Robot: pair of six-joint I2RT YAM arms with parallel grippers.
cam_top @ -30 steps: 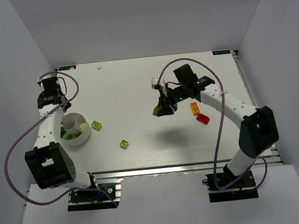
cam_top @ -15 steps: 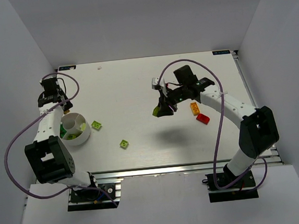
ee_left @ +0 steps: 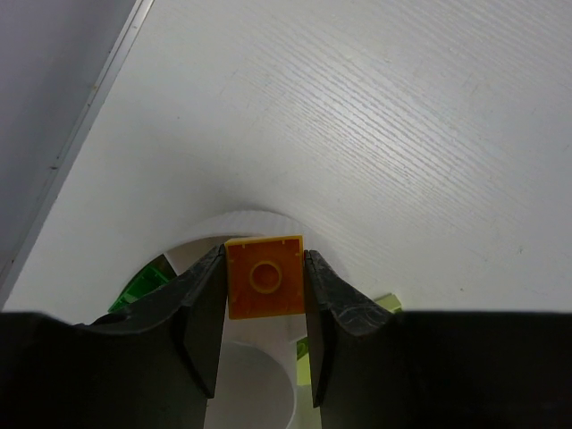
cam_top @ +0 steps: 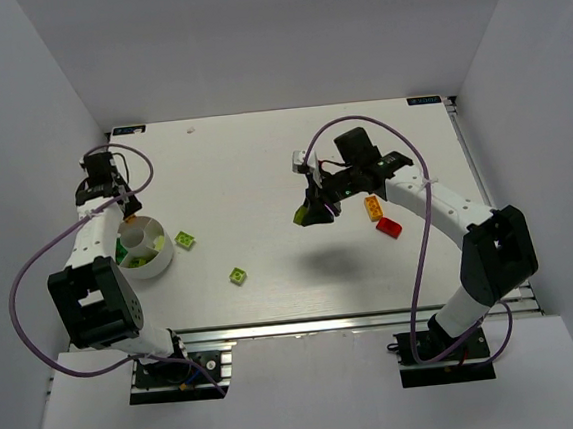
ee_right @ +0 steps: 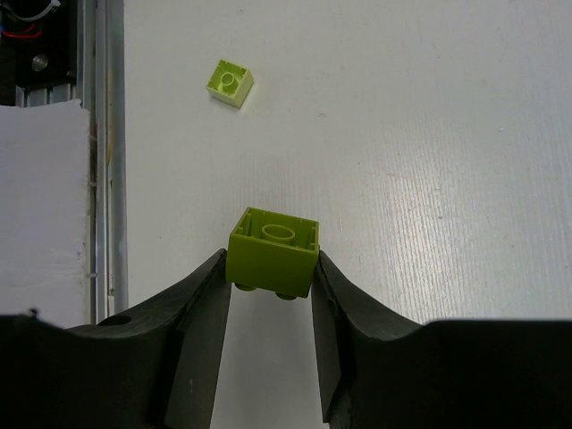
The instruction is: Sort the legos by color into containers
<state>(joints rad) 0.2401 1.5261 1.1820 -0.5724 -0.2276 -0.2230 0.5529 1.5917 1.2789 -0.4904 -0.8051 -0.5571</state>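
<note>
At nine o'clock on the table (cam_top: 252,167), near its left edge, sits the white dish (cam_top: 160,265), with green bricks (cam_top: 138,258) inside. A loose lime brick (cam_top: 185,240) lies at its three o'clock and a second lime brick (cam_top: 238,275) at four. The left claw (ee_left: 264,268) is clamped on an orange brick (ee_left: 264,286) over the dish rim. The right claw (ee_right: 271,273), mid-table with open room around it, is clamped on a lime-green brick (ee_right: 273,246). A red brick (cam_top: 389,228) and a loose orange piece (cam_top: 372,206) lie toward its three o'clock.
</note>
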